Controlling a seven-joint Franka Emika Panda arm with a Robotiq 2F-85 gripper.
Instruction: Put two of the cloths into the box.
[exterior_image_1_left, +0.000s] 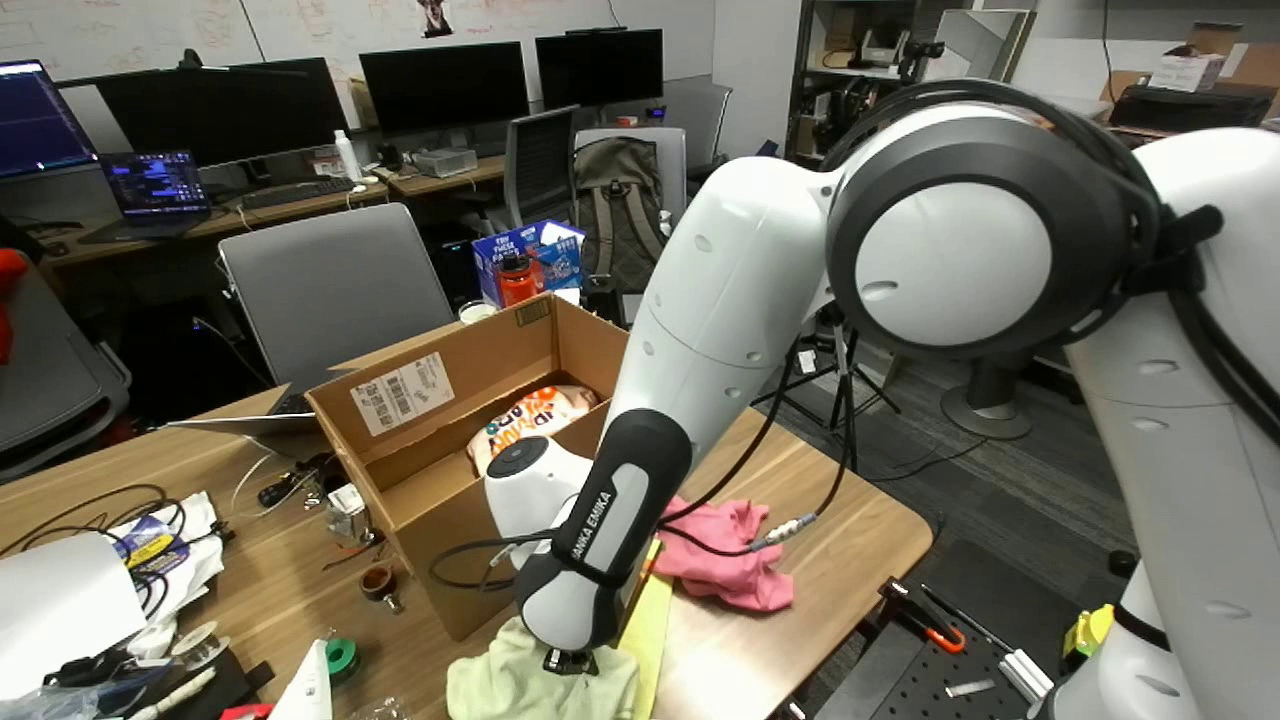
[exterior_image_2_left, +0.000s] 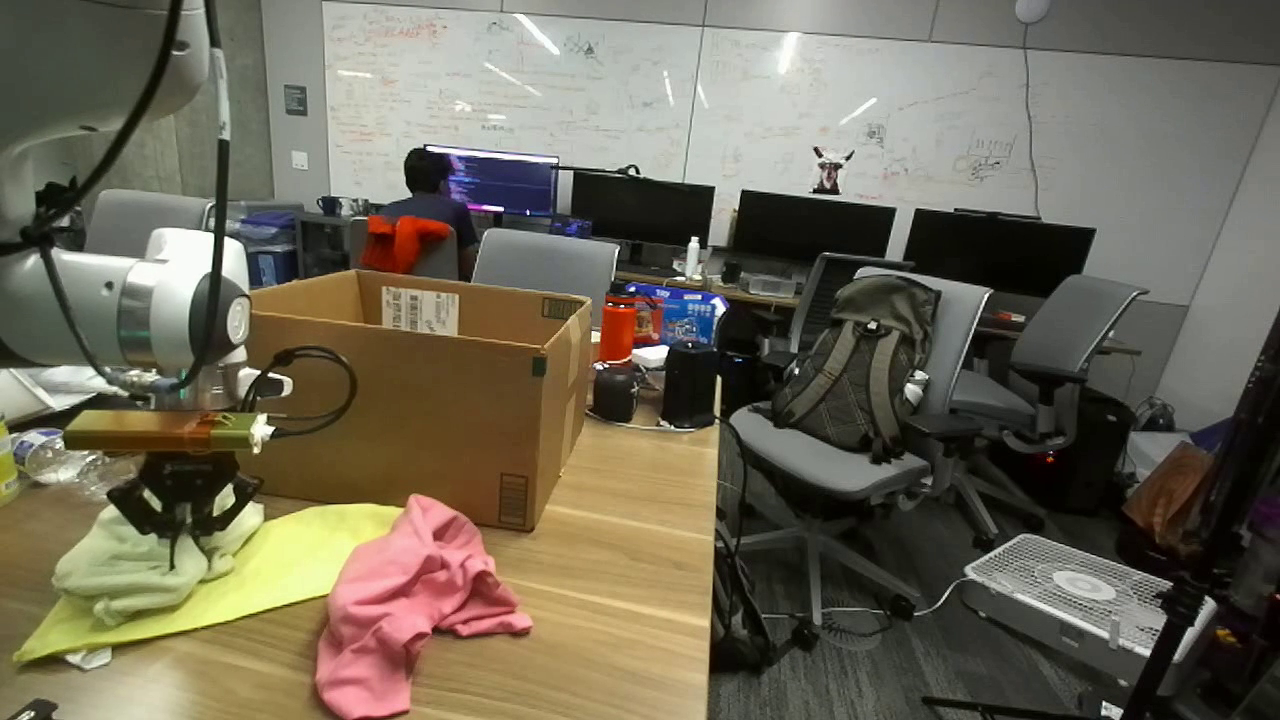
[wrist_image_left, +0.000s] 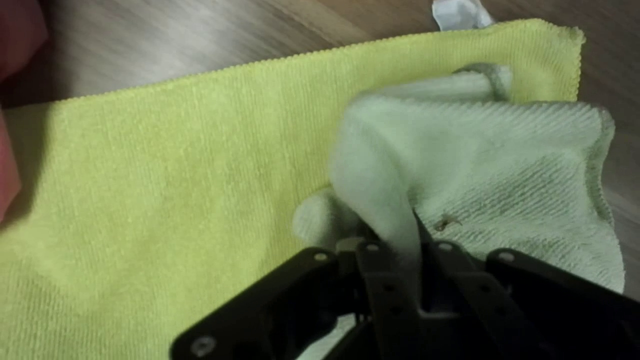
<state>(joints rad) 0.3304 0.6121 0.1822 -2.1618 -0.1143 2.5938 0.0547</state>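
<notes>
Since black fingers (wrist_image_left: 382, 280) pinch a fold of the pale green cloth (wrist_image_left: 510, 165), we log the gripper (wrist_image_left: 406, 245) as clamped on it. Rest of that cloth sits bunched on one end of the yellow cloth (wrist_image_left: 175, 175), spilling past its edge over the table (exterior_image_2_left: 620, 560). Yellow one lies mostly flat. We mark the pink cloth (exterior_image_2_left: 420, 590) crumpled at its other end; touching or overlapping, we can't tell. All three are on the table, outside the box (exterior_image_2_left: 400, 420). Box is cardboard, upright, open-topped, just beside the cloths in both exterior views. Inside it we get a packet (exterior_image_1_left: 540, 412) with bright print, plus a white label (exterior_image_1_left: 403, 393) on the inner wall. White scrap (wrist_image_left: 460, 15) pokes out at the yellow cloth's edge, material unclear. Beyond the box: red-orange bottle (exterior_image_2_left: 619, 325). Off the table, in an exterior view, we note a backpack (exterior_image_2_left: 850, 370) on a gray chair (exterior_image_2_left: 840, 485) and a person (exterior_image_2_left: 440, 210) facing a lit monitor (exterior_image_2_left: 505, 185).
</notes>
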